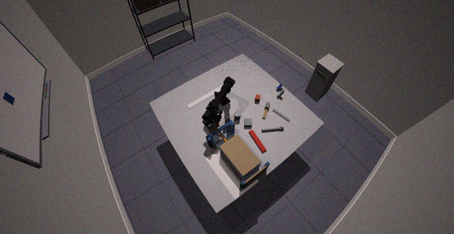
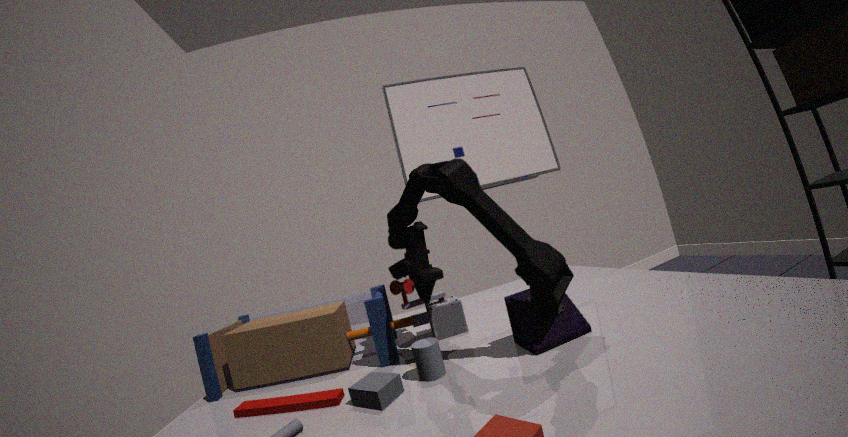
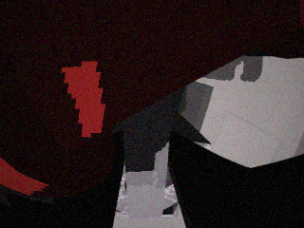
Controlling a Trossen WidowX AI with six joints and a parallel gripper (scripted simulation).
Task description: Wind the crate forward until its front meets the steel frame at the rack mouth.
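The tan-topped crate (image 1: 240, 153) (image 2: 285, 346) sits flat inside the guard cubby. A gap shows between its front and the blue frame (image 2: 379, 328) at the mouth. An orange strap (image 2: 358, 333) runs from the crate through the frame toward the winch. The winch looks like the grey box (image 2: 450, 319) beside my fingers. My gripper (image 2: 426, 297) (image 3: 144, 138) is shut on the winch handle, whose red knob (image 2: 403, 287) (image 3: 87, 100) shows beside the fingers and fills much of the wrist view. The arm hides the winch's top hole; I cannot tell whether the key is seated.
A grey cylinder (image 1: 237, 117) (image 2: 428, 359) stands close to the winch, with a grey block (image 1: 247, 123) (image 2: 376, 390) nearby. A red bar (image 1: 257, 141) (image 2: 289, 403) lies beside the cubby. A hammer (image 1: 265, 111), a wrench (image 1: 272, 129), a grey rod (image 1: 281, 115) and an orange block (image 1: 257, 97) lie farther off.
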